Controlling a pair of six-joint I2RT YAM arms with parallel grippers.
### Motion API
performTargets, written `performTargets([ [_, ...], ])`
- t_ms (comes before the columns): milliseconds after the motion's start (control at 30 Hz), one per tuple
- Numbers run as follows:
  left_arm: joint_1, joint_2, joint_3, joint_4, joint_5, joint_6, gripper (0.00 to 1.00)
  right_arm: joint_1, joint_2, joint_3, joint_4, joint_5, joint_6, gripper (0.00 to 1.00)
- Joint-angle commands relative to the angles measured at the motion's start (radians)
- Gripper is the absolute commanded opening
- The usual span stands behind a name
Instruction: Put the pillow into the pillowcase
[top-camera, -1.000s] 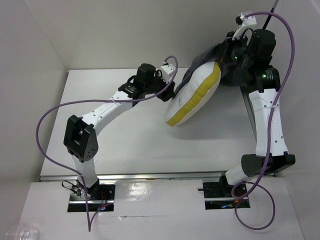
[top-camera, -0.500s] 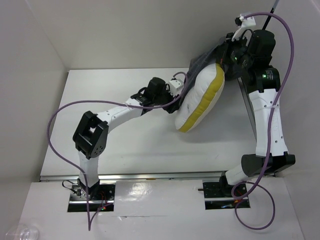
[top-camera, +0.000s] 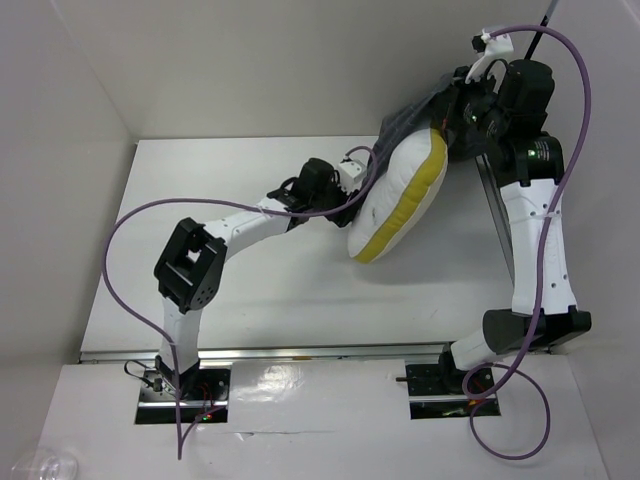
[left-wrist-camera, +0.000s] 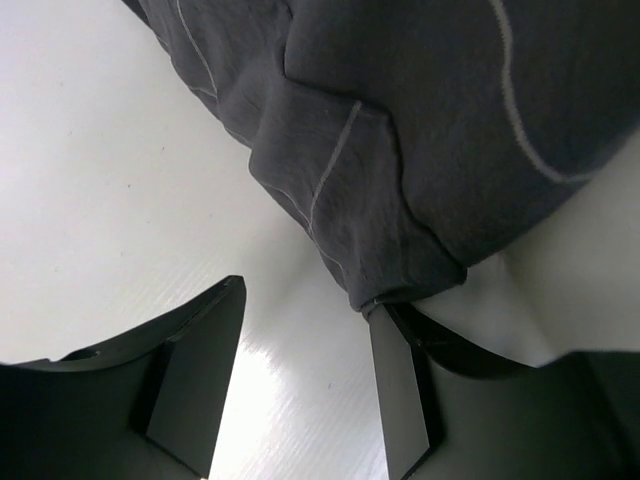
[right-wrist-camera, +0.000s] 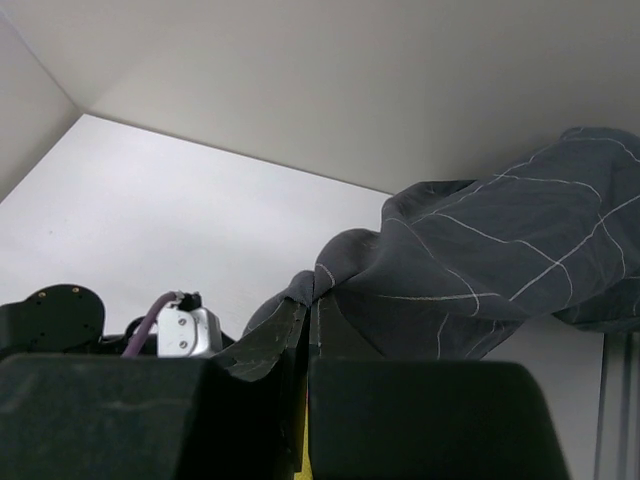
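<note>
The right claw (right-wrist-camera: 305, 305) is pressed together on a fold of the pillowcase (right-wrist-camera: 480, 270) and holds it up, so the dark checked cloth hangs just in front of this claw. The pillow (top-camera: 400, 195) hangs tilted below the right claw, above the surface (top-camera: 300, 290), with its upper end under the cloth and its yellow band showing. The left claw (left-wrist-camera: 305, 298) has its fingers apart, grasping nothing, just beside the pillow, and the hem of the pillowcase seems to touch one finger.
</note>
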Motion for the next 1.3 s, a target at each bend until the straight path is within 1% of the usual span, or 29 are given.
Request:
performTargets([
  [0,-0.004,-0.116,-0.014,-0.009,0.031,-0.008,0.66,-0.020,-0.086,0.024,0.117,-0.049,0.026,0.00],
  [100,-0.004,-0.191,-0.025,-0.067,0.083,0.003,0.67,-0.020,-0.086,0.014,0.117,-0.071,0.035,0.00],
  [233,-0.004,-0.260,-0.025,-0.101,0.102,0.003,0.67,-0.020,-0.086,0.005,0.127,-0.095,0.067,0.00],
  [433,-0.004,-0.272,-0.016,-0.099,0.112,0.003,0.67,-0.020,-0.086,-0.013,0.136,-0.117,0.076,0.00],
  [567,-0.004,-0.228,-0.005,-0.070,0.112,-0.006,0.67,-0.020,-0.086,-0.013,0.136,-0.126,0.087,0.00],
  [733,-0.004,-0.151,-0.005,0.026,0.082,-0.006,0.67,-0.020,-0.086,0.007,0.127,-0.151,0.096,0.00],
  [833,-0.004,-0.102,0.040,0.059,0.073,-0.006,0.67,-0.020,-0.086,0.016,0.117,-0.161,0.096,0.00],
  [967,-0.004,-0.038,0.080,0.082,0.024,-0.006,0.67,-0.020,-0.086,0.016,0.108,-0.161,0.096,0.00],
  [1033,-0.004,-0.025,0.081,0.106,0.014,-0.006,0.62,-0.020,-0.086,0.016,0.108,-0.171,0.096,0.00],
  [1067,-0.004,-0.025,0.081,0.117,0.014,-0.006,0.58,-0.020,-0.086,0.016,0.108,-0.171,0.096,0.00],
  [1100,-0.004,-0.025,0.081,0.134,0.014,-0.006,0.38,-0.020,-0.086,0.005,0.108,-0.171,0.096,0.00],
  [1167,-0.004,-0.025,0.071,0.134,0.014,-0.006,0.12,-0.020,-0.095,0.005,0.108,-0.171,0.096,0.00],
  [1233,-0.004,-0.025,0.071,0.117,0.014,-0.006,0.00,-0.020,-0.096,-0.007,0.108,-0.171,0.096,0.00],
  [1267,-0.004,-0.025,0.082,0.100,0.023,-0.006,0.00,-0.020,-0.096,-0.007,0.108,-0.162,0.096,0.00],
])
